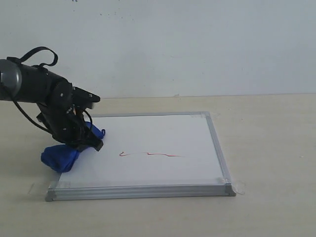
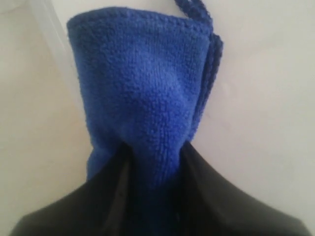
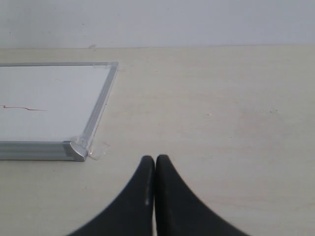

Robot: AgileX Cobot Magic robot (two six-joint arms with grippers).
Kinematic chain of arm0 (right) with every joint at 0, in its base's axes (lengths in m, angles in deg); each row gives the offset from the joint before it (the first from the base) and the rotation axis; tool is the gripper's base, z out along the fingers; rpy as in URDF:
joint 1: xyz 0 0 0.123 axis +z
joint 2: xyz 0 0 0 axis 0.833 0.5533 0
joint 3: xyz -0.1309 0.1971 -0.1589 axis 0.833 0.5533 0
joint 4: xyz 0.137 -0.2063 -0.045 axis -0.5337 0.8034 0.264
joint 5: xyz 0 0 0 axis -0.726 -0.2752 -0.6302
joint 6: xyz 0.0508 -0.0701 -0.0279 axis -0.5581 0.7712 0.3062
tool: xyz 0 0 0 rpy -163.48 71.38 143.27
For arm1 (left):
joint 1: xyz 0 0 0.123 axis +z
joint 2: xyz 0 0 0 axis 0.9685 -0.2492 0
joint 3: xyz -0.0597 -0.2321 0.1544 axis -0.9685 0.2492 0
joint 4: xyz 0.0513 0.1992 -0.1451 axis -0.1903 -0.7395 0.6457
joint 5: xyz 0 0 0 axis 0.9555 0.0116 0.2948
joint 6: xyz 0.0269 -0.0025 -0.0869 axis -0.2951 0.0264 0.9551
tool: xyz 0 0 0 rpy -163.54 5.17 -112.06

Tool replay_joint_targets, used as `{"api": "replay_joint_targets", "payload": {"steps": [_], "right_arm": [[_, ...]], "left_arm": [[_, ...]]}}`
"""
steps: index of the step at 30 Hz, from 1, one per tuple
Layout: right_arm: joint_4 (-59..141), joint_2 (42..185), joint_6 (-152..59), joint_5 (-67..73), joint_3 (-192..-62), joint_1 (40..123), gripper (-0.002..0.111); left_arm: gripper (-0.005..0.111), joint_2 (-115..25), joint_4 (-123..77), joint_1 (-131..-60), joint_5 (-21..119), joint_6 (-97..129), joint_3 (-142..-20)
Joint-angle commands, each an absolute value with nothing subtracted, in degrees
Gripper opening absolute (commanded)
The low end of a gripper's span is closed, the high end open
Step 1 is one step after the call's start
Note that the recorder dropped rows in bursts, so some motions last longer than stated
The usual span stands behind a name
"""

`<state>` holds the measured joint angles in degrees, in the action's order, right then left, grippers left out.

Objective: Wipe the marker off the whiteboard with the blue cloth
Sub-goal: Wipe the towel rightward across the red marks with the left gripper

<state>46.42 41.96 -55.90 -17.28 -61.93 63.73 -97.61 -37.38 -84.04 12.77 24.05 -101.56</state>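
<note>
My left gripper (image 1: 90, 141) pinches the cloth (image 1: 59, 157) at the board's (image 1: 163, 132) left edge. My right gripper (image 3: 155, 165) sits pressed together.

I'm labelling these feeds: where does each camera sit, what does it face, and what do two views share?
Exterior: off the arms, facing the wall across the whiteboard and red marker line; shows the left arm, its left tool shut on the blue cloth.
Left wrist: on the left arm, looking along the tool at the cloth close up; dark fingers show.
Right wrist: low over the table, facing the whiteboard's corner; the shut right tool shows.
Shared: exterior and right wrist both see the marker line.
</note>
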Motion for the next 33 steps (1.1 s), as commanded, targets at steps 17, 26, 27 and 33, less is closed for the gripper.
{"api": "replay_joint_targets", "payload": {"steps": [17, 26, 27, 33], "right_arm": [[46.7, 41.7, -55.8, -17.1, -62.0, 63.3, 0.0], [46.7, 41.7, -55.8, -17.1, -62.0, 63.3, 0.0], [46.7, 41.7, -55.8, -17.1, -62.0, 63.3, 0.0], [46.7, 41.7, -55.8, -17.1, -62.0, 63.3, 0.0]], "left_arm": [[0.004, -99.3, -22.7, -91.9, 12.8, 9.8, -100.5], [0.004, -99.3, -20.6, -90.3, 12.5, 18.6, -101.8], [0.004, -99.3, -18.9, -91.1, 12.4, 16.5, -101.8], [0.004, -99.3, -14.6, -95.8, 12.7, 9.3, -103.3]]}}
